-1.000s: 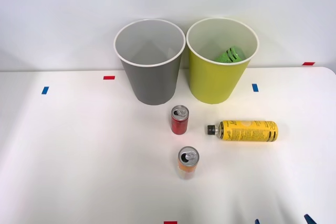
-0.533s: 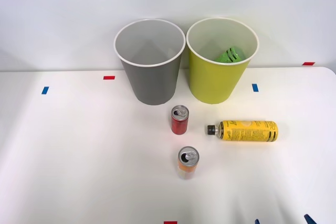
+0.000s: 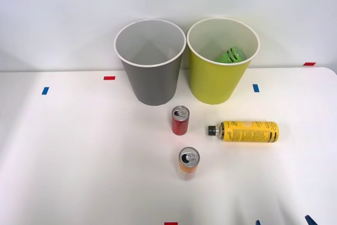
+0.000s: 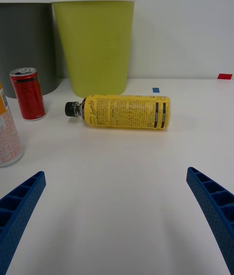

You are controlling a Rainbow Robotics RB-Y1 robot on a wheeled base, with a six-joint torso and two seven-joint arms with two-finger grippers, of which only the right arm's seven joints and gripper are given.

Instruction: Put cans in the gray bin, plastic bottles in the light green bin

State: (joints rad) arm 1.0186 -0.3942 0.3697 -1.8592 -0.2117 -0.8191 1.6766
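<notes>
Claw: the right arm's blue ribbed claw [image 4: 117,216] hovers low over the white tabletop [image 4: 117,167], spread wide and holding nothing, one finger at each side of the wrist camera's outlook.
Nearest can: a slim orange-yellow drink can with a silver top [image 3: 188,160] stands upright, closest to the claw and off to one side of its open gap.
Bottle: a yellow-labelled plastic bottle with a black cap [image 4: 119,111] lies on its side straight ahead of the claw, well clear of the fingertips.
Key relation: the bottle's long axis runs crosswise to the claw's line of approach, roughly in line with the span between the two fingers, cap toward the cans; the claw would likely need to turn, or take it across the body, to close on it.
Second can: a slim red drink can with a silver top [image 4: 28,93] stands upright beyond the first, beside the bottle's cap but not touching it.
Bins: farthest off, a tall yellow-green round wastebasket [image 3: 220,80], already holding a bright green bottle [image 3: 231,55], stands beside a tall gray round wastebasket [image 3: 152,82].
</notes>
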